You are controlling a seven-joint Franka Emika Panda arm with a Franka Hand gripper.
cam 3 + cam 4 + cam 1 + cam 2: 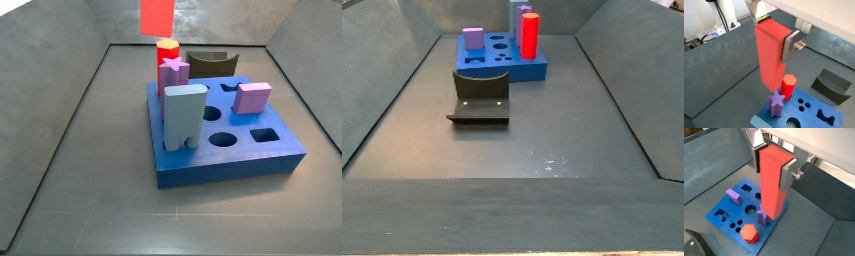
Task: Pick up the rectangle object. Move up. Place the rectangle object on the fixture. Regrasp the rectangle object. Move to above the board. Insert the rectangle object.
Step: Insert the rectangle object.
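My gripper (774, 42) is shut on the upper end of the rectangle object (769, 65), a long salmon-red bar that hangs upright between the silver fingers (791, 46). In both wrist views the bar's lower end points down over the blue board (724, 220), near the purple star peg (776, 99). In a side view only the bar's lower end (158, 15) shows, in the air above the board (227, 160); the gripper is out of that frame. The dark fixture (480, 95) stands on the floor beside the board (502, 65), with nothing on it.
Pegs stand in the board: a light-blue upright block (183, 115), a purple cube (253, 97), a purple star (174, 70) and a red hexagonal prism with a yellow top (168, 48). Round and square holes show in its top. Grey walls enclose the floor.
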